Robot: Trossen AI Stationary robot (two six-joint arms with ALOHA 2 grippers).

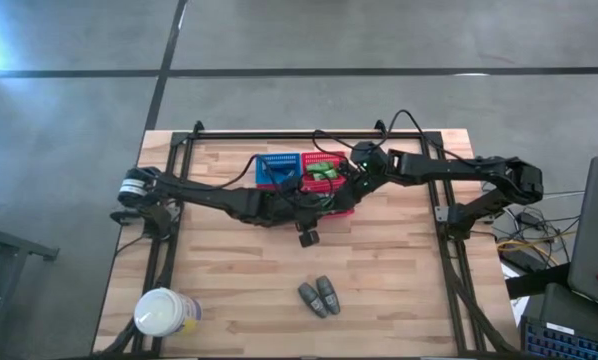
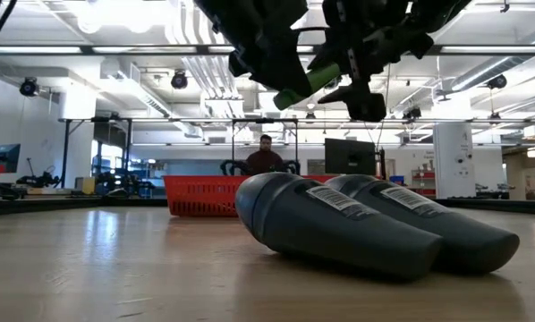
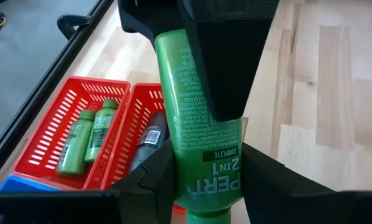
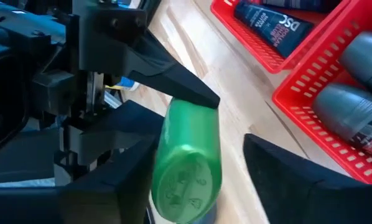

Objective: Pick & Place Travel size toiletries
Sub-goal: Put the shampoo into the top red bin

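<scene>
The left gripper [image 3: 201, 180] clamps a green shampoo tube [image 3: 198, 112] in mid-air beside the red basket [image 1: 336, 208], while the right gripper [image 4: 192, 180] straddles the tube's base end, jaws not yet touching. Light, squeezable and slick plastic, the tube looks best taken across its firm base end. Two green tubes [image 3: 86, 140] and two dark bottles [image 3: 150, 140] lie in the red basket compartments.
</scene>
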